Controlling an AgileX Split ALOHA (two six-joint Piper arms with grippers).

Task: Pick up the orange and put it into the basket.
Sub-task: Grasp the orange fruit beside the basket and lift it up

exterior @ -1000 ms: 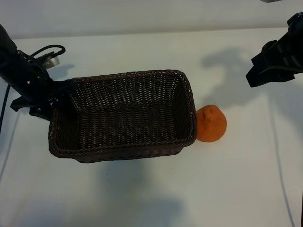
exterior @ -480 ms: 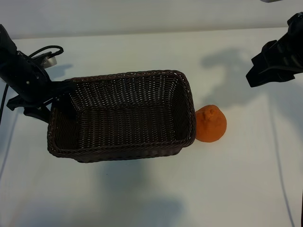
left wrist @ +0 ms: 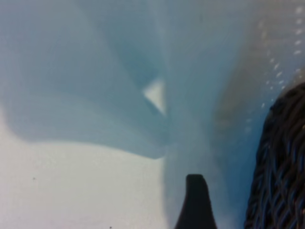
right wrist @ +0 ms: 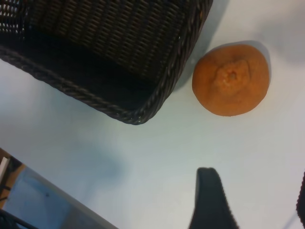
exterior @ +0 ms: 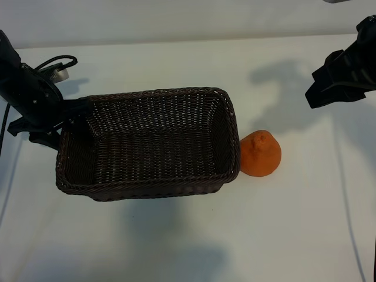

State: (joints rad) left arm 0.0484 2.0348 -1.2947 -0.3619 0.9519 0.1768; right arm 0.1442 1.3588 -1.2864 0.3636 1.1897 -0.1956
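Observation:
The orange [exterior: 261, 154] lies on the white table just past the right end of the dark wicker basket [exterior: 147, 191], knobby end up; it also shows in the right wrist view [right wrist: 230, 79], beside the basket's corner [right wrist: 143, 109]. My left gripper [exterior: 63, 122] is at the basket's left end, straddling its rim. In the left wrist view one of its fingers [left wrist: 195, 202] stands apart from the wicker wall [left wrist: 281, 167]; the other is hidden. My right gripper [exterior: 336, 82] hangs high at the far right, open and empty [right wrist: 255, 205], well away from the orange.
A cable and a small grey part [exterior: 59, 73] are fixed to the left arm. The table edge [right wrist: 52, 191] runs well away from the basket in the right wrist view. Bare white table [exterior: 194, 241] spreads in front of the basket and to the right of the orange.
The basket has slid a little to the left with the left arm, opening a small gap to the orange. The orange and the right arm have not moved.

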